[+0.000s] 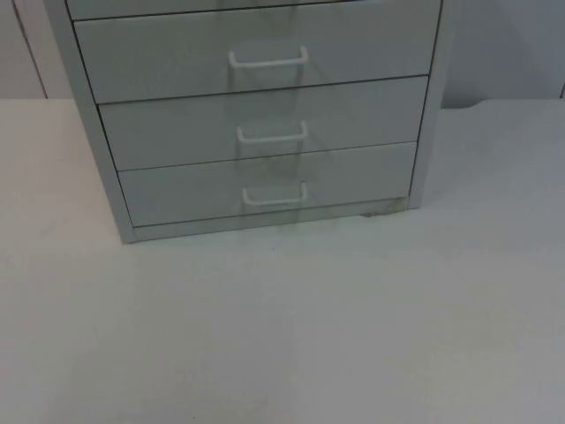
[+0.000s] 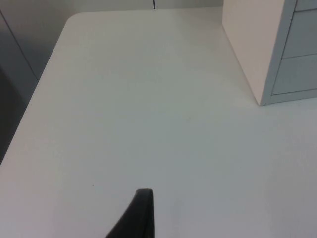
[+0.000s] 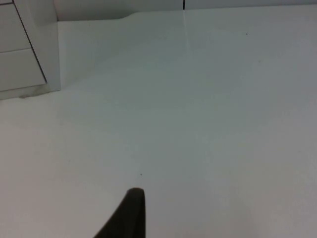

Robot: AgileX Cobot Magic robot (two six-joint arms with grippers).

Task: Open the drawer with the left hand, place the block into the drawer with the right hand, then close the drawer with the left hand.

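A: Standing at the back of the bench (image 1: 282, 336) is the cabinet (image 1: 256, 115), all its drawers pushed in flush. The bottom drawer (image 1: 265, 185) carries a white handle (image 1: 274, 195); the two above have the same.

B: And the left hand (image 2: 136, 218)?

A: It waits over bare bench. The cabinet's side wall (image 2: 252, 44) lies well ahead of it and off toward the other arm's side, with the drawer fronts just turning the corner. One black fingertip (image 2: 141, 213) shows; I cannot tell whether that hand is open or closed.

B: The right hand (image 3: 126, 218)?

A: Much the same, mirrored. It hangs over bare bench, and the cabinet's corner (image 3: 44, 49) stands well ahead of it, toward the left arm's side. A single dark fingertip (image 3: 131, 210) again, so open or closed I cannot tell. Nothing is touching either fingertip.

B: The drawers, relative to the hands?

A: Well apart from both, lying between the two of them and further forward, every front shut.
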